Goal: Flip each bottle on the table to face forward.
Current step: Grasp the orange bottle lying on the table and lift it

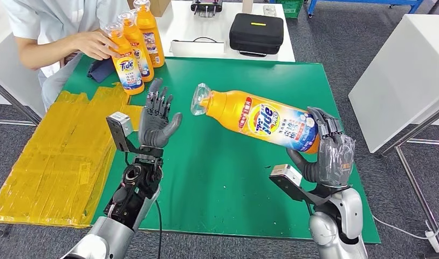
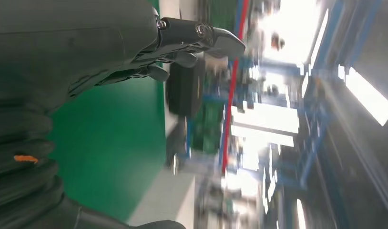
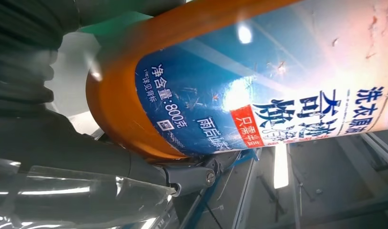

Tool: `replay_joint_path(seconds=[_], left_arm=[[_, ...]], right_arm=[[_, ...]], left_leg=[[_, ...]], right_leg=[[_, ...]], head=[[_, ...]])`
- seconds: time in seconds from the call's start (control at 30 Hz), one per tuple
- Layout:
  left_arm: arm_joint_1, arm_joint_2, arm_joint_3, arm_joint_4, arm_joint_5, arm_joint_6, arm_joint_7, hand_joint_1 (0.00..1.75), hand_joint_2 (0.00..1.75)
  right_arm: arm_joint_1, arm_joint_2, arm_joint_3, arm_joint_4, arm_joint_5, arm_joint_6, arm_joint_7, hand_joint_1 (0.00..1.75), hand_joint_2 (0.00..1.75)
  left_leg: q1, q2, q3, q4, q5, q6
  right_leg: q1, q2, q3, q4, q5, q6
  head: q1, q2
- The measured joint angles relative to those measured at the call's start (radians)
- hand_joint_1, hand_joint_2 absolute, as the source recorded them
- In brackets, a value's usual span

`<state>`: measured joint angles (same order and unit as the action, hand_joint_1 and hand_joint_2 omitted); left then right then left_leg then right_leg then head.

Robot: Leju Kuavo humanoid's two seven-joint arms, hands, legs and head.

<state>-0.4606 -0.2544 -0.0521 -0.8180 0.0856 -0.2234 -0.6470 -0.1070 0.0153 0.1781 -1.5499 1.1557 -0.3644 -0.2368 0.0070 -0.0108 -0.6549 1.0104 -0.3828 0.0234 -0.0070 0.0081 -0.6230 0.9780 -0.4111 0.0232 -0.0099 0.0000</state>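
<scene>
An orange Tide bottle (image 1: 258, 118) with a clear cap lies nearly level in the air over the green mat (image 1: 217, 178), cap toward the left, label facing me. My right hand (image 1: 329, 154) grips its base end; the right wrist view shows the bottle (image 3: 259, 81) close up, pressed against the hand (image 3: 63, 157). My left hand (image 1: 155, 118) is raised, fingers spread, holding nothing, a little to the left of the cap; its fingers (image 2: 182, 40) reach over the mat in the left wrist view. Three more orange bottles (image 1: 134, 46) stand upright at the mat's far left corner.
A person in a white coat sits at the far left, a hand (image 1: 93, 43) on the nearest standing bottle. Yellow plastic sheeting (image 1: 55, 156) covers the table's left side. Behind, a white table (image 1: 217, 27) carries a black case (image 1: 256, 32). Another white table (image 1: 400, 70) stands at right.
</scene>
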Motion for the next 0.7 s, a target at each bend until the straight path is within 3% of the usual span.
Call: replay_joint_path(seconds=[0.1, 0.4, 0.7], left_arm=[[0.000, 0.000, -0.016, 0.009, 0.009, -0.109, 0.002, 0.00, 1.75], [0.003, 0.007, -0.050, 0.017, 0.013, -0.269, -0.020, 0.00, 1.75], [0.008, 0.008, -0.054, 0.016, -0.004, -0.310, -0.026, 0.00, 1.75]], right_arm=[[-0.007, 0.006, 0.000, 0.000, -0.003, 0.006, -0.005, 1.75, 1.75], [-0.016, 0.020, 0.001, 0.000, 0.000, 0.039, -0.014, 1.75, 1.75], [-0.016, 0.035, 0.001, 0.000, 0.015, 0.054, -0.009, 1.75, 1.75]], left_leg=[[0.000, 0.000, 0.000, 0.000, 0.000, 0.000], [0.000, 0.000, 0.000, 0.000, 0.000, 0.000], [0.000, 0.000, 0.000, 0.000, 0.000, 0.000]], right_leg=[[0.000, 0.000, 0.000, 0.000, 0.000, 0.000], [0.000, 0.000, 0.000, 0.000, 0.000, 0.000], [0.000, 0.000, 0.000, 0.000, 0.000, 0.000]], head=[[0.000, 0.000], [0.000, 0.000], [0.000, 0.000]])
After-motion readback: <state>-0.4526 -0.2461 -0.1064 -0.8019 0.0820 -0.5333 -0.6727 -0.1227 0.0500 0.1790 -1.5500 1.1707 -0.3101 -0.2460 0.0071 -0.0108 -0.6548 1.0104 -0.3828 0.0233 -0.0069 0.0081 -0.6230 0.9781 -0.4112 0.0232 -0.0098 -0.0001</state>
